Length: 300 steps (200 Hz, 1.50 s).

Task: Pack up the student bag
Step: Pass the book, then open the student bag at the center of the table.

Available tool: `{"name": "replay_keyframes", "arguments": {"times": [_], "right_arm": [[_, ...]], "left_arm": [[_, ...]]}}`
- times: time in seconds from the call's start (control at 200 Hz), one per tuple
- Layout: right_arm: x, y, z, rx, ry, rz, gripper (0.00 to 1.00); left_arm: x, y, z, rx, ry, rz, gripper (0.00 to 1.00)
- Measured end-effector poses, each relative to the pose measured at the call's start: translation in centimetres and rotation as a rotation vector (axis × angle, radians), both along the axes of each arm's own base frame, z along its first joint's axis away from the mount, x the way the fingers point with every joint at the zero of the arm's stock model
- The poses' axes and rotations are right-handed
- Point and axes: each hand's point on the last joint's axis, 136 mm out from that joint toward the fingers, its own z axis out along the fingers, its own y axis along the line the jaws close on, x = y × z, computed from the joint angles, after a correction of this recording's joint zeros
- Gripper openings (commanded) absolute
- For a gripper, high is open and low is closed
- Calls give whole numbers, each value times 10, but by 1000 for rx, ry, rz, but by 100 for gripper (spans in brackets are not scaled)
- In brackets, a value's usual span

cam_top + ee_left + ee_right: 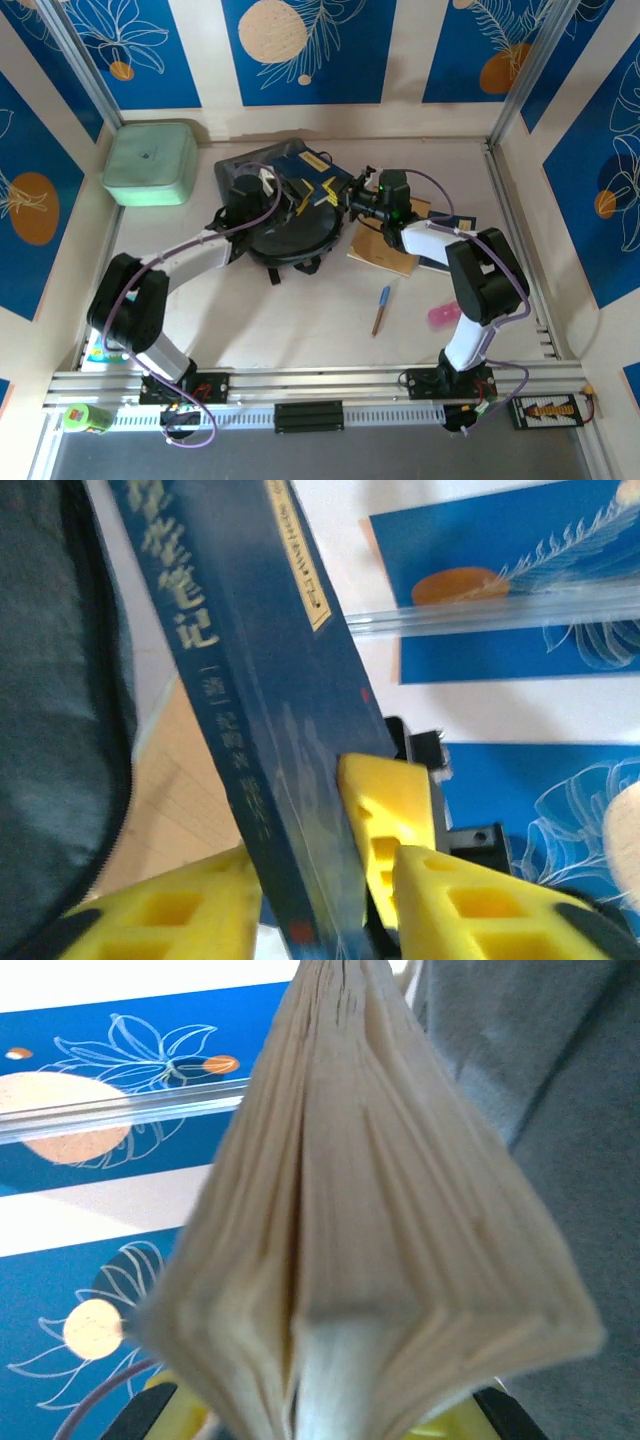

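At the far left of the counter (300, 320), near the back wall, sits a mint-green rounded square box (150, 162), well apart from the rest. To its right the left gripper (272, 190) reaches in over the student bag (290, 225), a soft dark grey fabric backpack with black straps. The bag lies flat in the middle of the counter towards the back, between the two wrists.

A dark blue hardback book (300, 165) with yellow marks on its cover is over the far part of the bag. In the left wrist view the left gripper (320, 910) has its yellow fingers (170, 910) apart, and the book (260, 680) stands upright between them. The near finger is at the cover and the other stands off it. The grey fabric of the bag (50, 730) is at the left edge, and another yellow finger (385, 800) lies flat against the book's cover.

The right gripper (352, 200) meets the book from the right. In the right wrist view its fingers (170, 1415) are clamped on the book (380, 1210), whose cream pages fan out towards the camera, with the bag (560, 1110) beside it.

Further right lies a flat brown kraft notebook (385, 250). Nearer the arms are a slim blue-and-brown pen (381, 310) and a small pink object (443, 315).
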Motion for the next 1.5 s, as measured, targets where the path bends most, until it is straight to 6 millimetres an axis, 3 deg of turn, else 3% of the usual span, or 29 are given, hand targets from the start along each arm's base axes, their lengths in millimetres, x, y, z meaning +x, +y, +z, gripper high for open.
{"name": "replay_keyframes", "arguments": {"times": [0.1, 0.185, 0.395, 0.515, 0.715, 0.79, 1.03, 1.28, 1.5], "right_arm": [[-2, -13, -3, -56, -4, -15, 3], [-9, -30, 0, -118, -23, -37, 3], [-26, -74, 24, -277, -113, -94, 3], [-34, -99, 24, -353, -120, -129, 3], [-46, -134, -6, -434, -28, -183, 3], [-49, -139, -13, -451, -2, -190, 3], [-53, -143, -19, -470, 23, -188, 3], [-55, -143, -24, -473, 38, -185, 3], [-56, -148, -26, -476, 51, -193, 3]], "left_arm": [[-9, 13, 7, 113, -62, -6, 75], [-20, 25, 8, 273, -118, -36, 85], [-35, 40, -5, 674, -205, -228, 89], [-43, 38, -23, 848, -249, -399, 85], [-62, 36, -71, 1061, -277, -724, 75], [-66, 39, -88, 1150, -263, -826, 66], [-83, 39, -131, 1281, -263, -1129, 58], [-76, 34, -139, 1333, -300, -1193, 43], [-65, 30, -139, 1353, -326, -1194, 43]]}}
